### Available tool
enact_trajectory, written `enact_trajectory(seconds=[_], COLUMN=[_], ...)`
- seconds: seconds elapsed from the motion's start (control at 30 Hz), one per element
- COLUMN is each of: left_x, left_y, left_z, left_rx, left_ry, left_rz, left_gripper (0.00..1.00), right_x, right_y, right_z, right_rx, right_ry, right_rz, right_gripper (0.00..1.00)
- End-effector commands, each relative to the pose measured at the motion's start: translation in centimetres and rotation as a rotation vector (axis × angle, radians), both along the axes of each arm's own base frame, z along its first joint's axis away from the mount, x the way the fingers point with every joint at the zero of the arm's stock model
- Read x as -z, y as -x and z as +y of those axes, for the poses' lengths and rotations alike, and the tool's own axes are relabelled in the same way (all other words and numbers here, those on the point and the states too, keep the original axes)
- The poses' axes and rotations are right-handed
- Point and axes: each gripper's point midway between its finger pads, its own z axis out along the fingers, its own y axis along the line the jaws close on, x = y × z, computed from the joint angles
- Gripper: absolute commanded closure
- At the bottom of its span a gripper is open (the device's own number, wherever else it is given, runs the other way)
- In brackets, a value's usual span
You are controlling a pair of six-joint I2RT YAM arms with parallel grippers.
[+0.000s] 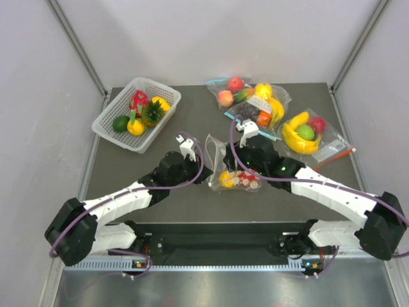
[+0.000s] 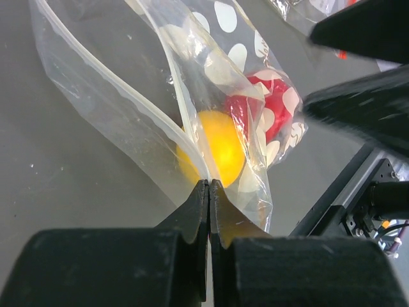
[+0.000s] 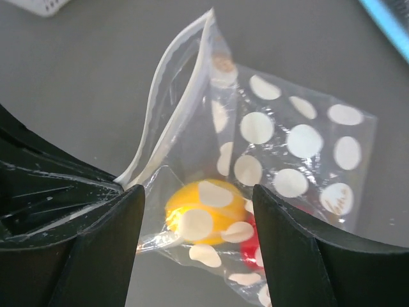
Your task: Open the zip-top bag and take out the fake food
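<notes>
Left fingers (image 2: 203, 199), zip-top bag (image 2: 217, 77), basket (image 1: 115, 137) beyond

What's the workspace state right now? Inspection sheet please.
Surface: dark table, no spills seen.
Job's things: dotted zip-top bag at centre, mouth looks partly open; fake food inside.
Clutter: white basket of fruit far left; two undotted filled bags far right.
Grippers: left gripper shut on the bag's edge; right gripper open, straddling the bag.
Cables: purple cables looped along both arms.
Surroundings: plain grey walls; nothing else seen.
</notes>
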Motion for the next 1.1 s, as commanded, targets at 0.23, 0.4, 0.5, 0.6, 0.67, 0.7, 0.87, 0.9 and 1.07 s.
enact_trajectory(seconds=[0.23, 0.4, 0.5, 0.6, 0.67, 0.7, 0.87, 0.9, 1.07], left_x=[-2.4, -2.1, -2.1, -1.8, -1.8, -1.5, -0.6, -0.4, 1.1], left_y=[0.4, 0.8, 0.9, 1.0, 0.9, 1.0, 0.8, 0.8, 0.2], left_z=[-0.7, -1.0, -1.0, -1.0, -0.9, -0.8, 0.2, 0.6, 3.7], left_rx=[0.003, 0.013, 0.012, 0.016, 0.012, 0.01, -0.057, -0.077, -0.249], left_ry=[0.087, 0.09, 0.09, 0.081, 0.08, 0.076, 0.066, 0.061, 0.03], left_rz=[-0.092, -0.099, -0.111, -0.115, -0.119, -0.116, -0.09, -0.084, -0.056], left_gripper=[1.0, 1.0, 1.0, 1.0, 1.0, 1.0, 1.0, 1.0, 1.0], right_x=[0.9, 2.4, 3.2, 3.7, 3.9, 4.0, 3.7, 3.0, 2.0], right_y=[-0.4, 0.0, 0.3, 0.5, 0.7, 0.7, 0.7, 0.8, 1.6], right_z=[4.3, 5.3, 5.6, 5.8, 5.9, 5.9, 4.6, 4.3, 2.6], right_rx=[-0.064, -0.093, -0.105, -0.119, -0.132, -0.134, -0.095, -0.089, -0.051], right_ry=[-0.055, -0.056, -0.046, -0.04, -0.039, -0.034, -0.007, -0.019, -0.026], right_rz=[0.04, 0.077, 0.097, 0.113, 0.12, 0.123, 0.109, 0.094, 0.066], right_gripper=[0.33, 0.34, 0.39, 0.57, 0.75, 0.83, 1.0, 1.0, 1.0])
